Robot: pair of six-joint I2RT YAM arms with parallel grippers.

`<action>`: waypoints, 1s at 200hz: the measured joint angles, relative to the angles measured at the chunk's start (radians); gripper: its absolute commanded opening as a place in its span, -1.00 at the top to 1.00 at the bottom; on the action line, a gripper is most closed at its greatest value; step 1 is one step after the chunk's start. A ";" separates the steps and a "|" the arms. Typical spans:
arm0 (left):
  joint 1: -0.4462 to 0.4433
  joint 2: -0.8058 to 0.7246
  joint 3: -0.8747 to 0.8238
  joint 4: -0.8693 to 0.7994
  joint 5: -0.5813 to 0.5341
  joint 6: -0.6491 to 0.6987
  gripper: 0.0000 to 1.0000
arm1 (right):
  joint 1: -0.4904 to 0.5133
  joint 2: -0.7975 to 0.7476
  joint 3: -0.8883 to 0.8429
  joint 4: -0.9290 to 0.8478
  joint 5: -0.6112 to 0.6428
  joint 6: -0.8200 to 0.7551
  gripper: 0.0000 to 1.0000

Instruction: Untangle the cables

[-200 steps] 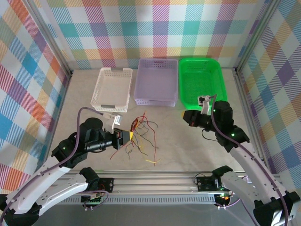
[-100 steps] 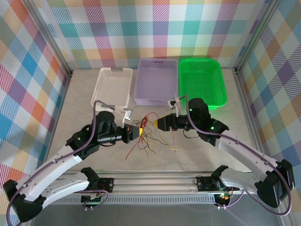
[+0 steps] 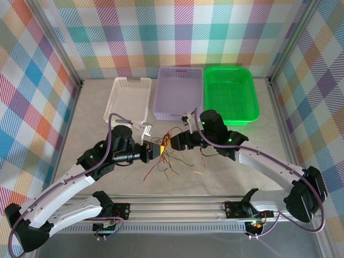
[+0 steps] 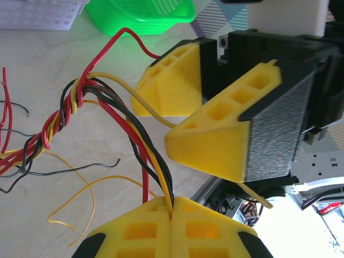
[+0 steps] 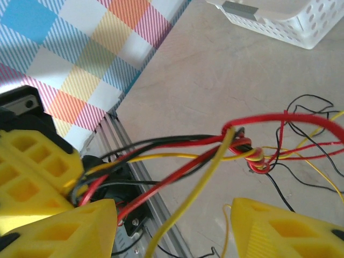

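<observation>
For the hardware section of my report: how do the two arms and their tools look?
The left arm and right arm have white links, black joints and a purple cable along each. The left tool and right tool are black, with yellow wedge-shaped fingers pierced by square holes.

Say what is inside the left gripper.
Red, yellow and black cables run into the shut left gripper; their clamped ends are hidden between its jaws.
</observation>
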 measured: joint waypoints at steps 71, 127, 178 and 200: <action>0.000 -0.008 0.008 -0.022 -0.006 0.015 1.00 | 0.021 0.043 0.003 -0.023 0.023 -0.011 1.00; 0.015 -0.063 0.128 -0.216 -0.106 0.115 1.00 | -0.077 -0.036 0.011 -0.129 0.150 -0.014 1.00; 0.047 -0.050 0.234 -0.363 -0.202 0.222 1.00 | -0.290 -0.182 -0.019 -0.181 0.081 0.013 1.00; 0.064 -0.031 0.283 -0.407 -0.244 0.256 1.00 | -0.362 -0.224 -0.029 -0.208 0.050 0.020 1.00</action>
